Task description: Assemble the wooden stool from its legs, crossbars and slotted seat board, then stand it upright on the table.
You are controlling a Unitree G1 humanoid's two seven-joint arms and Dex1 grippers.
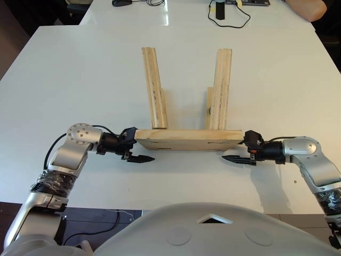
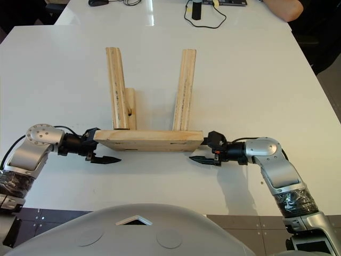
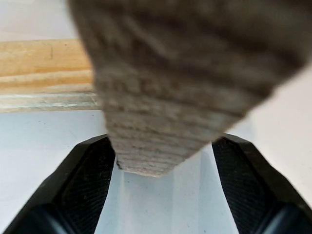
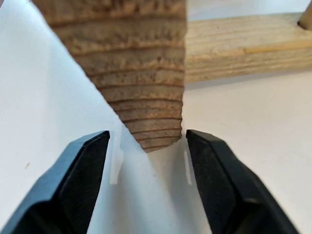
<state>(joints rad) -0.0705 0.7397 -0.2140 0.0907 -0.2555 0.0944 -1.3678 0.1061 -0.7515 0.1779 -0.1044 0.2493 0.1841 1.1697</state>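
1. Two grippers flank the stool [image 1: 160, 120], which lies on its side by the near edge of the tabletop [image 1: 74, 80], roughly midway between its left and right edges.
2. You see the seat board [image 1: 186, 140] standing on its long edge, parallel to that near edge. The left leg [image 1: 155, 88] and right leg [image 1: 221, 88] point toward the far edge.
3. A shorter piece of wood [image 1: 209, 106] sits just beside the right leg.
4. Your left gripper [image 3: 164, 146] is at the board's left end, its fingers [image 3: 87, 185] spread to either side of the wood.
5. Your right gripper [image 4: 148, 144] straddles the board's right end the same way, unclamped, with gaps showing between each finger and the wood.
6. By the far edge lie a black cable [image 1: 229, 22] and a mouse [image 1: 121, 2].
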